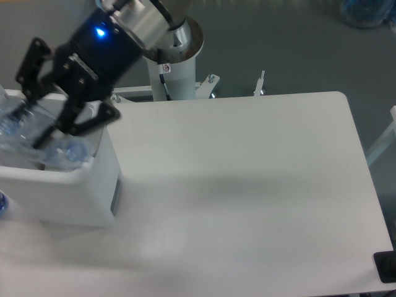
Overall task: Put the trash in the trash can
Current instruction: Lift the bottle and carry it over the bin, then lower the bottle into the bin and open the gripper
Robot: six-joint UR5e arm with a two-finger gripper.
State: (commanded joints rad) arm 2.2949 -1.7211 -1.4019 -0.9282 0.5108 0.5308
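Observation:
The trash I can see is a crushed clear plastic bottle [46,143] with a blue cap, blurred and lying tilted over the open top of the trash can [80,192]. The can is a large white bin at the table's left edge. My gripper [34,124] hangs above the can's opening with its black fingers [74,117] pointing down-left, shut on the bottle. The arm hides the can's far rim, and the bottle hides the inside of the can.
The arm's base post [176,59] stands behind the table's back edge. A black object [385,266] sits at the front right corner. A small blue thing [2,203] shows at the left edge beside the can.

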